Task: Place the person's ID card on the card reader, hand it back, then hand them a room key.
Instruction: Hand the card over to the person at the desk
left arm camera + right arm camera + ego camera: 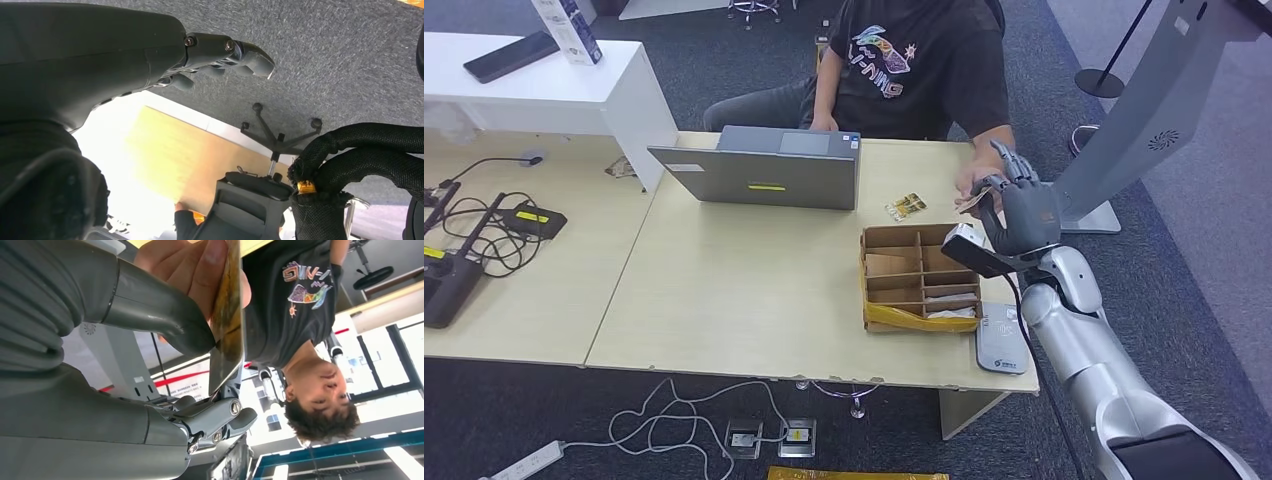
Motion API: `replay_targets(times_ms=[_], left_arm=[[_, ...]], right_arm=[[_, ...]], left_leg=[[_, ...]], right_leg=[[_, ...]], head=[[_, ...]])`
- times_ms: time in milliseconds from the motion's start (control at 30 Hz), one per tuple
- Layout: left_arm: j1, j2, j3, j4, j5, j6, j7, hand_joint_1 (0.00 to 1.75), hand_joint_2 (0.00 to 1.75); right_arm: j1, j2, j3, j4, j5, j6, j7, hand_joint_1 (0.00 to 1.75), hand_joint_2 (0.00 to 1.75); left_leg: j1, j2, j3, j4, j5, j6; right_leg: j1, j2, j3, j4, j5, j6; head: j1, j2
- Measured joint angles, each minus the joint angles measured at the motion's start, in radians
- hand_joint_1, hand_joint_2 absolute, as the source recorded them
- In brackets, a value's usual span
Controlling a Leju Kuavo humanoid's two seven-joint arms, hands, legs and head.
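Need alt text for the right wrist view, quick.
The robot hand and a person's hand both hold a card edge-on, thick grey thumb pressed to it. Behind, the person in a dark printed T-shirt.

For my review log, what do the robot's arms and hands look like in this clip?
The right arm is silver, built of rounded segments, with a thin black cable along it and a black camera block at the wrist. The right hand is dark grey with lighter grey fingertips. Up close, a ribbed grey cover and thick grey thumb. The left hand is dark with visible screws.
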Motion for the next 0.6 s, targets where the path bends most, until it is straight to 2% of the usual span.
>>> replay_targets(times_ms=[33,100,367,500,600], left_arm=[[0.000,0.000,0.000,0.000,0.000,0.000,0.000,0.00,0.00],[0.000,0.000,0.000,0.000,0.000,0.000,0.000,0.00,0.00],[0.000,0.000,-0.001,0.000,0.002,0.000,0.001,0.00,0.00],[0.000,0.000,-0.001,0.000,0.002,0.000,0.001,0.00,0.00],[0.001,0.000,-0.001,0.000,0.003,0.000,0.001,0.00,0.00]], right_arm=[[-0.004,0.002,0.000,0.014,-0.002,-0.004,0.000,0.15,1.75],[-0.009,0.005,0.000,0.037,-0.006,-0.013,0.000,0.00,1.75],[-0.016,0.011,0.000,0.099,-0.030,-0.079,-0.014,0.00,1.75],[-0.017,0.010,-0.006,0.104,-0.044,-0.160,-0.029,0.00,1.75],[-0.011,0.002,-0.046,0.074,-0.002,-0.204,-0.047,0.00,1.75]], left_leg=[[0.000,0.000,0.000,0.000,0.000,0.000],[0.000,0.000,0.000,0.000,0.000,0.000],[0.000,0.000,0.000,0.000,0.000,0.000],[0.000,0.000,0.000,0.000,0.000,0.000],[0.000,0.000,0.000,0.000,0.000,0.000]], right_leg=[[0.000,0.000,0.000,0.000,0.000,0.000],[0.000,0.000,0.000,0.000,0.000,0.000],[0.000,0.000,0.000,0.000,0.000,0.000],[0.000,0.000,-0.001,0.000,0.000,0.000],[0.000,0.000,-0.001,0.000,0.000,0.000]], head=[[0.000,0.000],[0.000,0.000],[0.000,0.000],[0.000,0.000],[0.000,0.000]])
